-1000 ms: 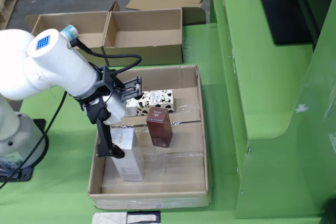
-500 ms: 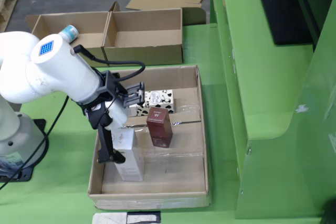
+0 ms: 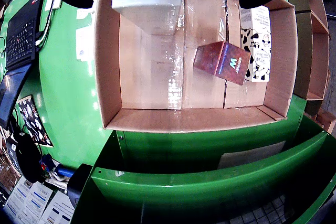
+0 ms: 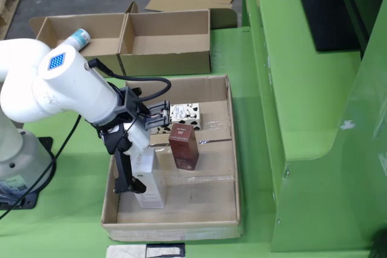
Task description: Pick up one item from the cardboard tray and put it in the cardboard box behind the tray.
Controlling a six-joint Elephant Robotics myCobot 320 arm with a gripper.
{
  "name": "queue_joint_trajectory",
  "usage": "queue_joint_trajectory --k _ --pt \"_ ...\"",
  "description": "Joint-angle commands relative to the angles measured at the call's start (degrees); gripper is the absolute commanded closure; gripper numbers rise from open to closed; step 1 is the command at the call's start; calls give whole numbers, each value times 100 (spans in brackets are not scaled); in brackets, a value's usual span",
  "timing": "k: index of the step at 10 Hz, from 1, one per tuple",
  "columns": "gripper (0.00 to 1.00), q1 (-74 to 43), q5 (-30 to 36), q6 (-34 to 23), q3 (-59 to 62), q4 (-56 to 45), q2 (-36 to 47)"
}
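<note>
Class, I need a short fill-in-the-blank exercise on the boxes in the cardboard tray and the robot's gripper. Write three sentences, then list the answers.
1. The cardboard tray holds ____ boxes.
2. In the fixed view, the dark red box stands to the ____ of the white box.
3. The box with the black-and-white cow pattern lies ____ the dark red box, towards the divided cardboard box.

Answers: three; right; behind

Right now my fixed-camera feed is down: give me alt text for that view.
A white robot arm's gripper hangs over a white box in a cardboard tray, beside a dark red box and a cow-patterned box. A divided cardboard box sits behind.
</note>
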Motion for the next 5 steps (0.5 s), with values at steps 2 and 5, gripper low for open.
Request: queue_joint_trajectory --k 2,5 --pt "0 -80 83 -47 253 46 -54" --pt "0 -10 62 -42 26 166 -34"
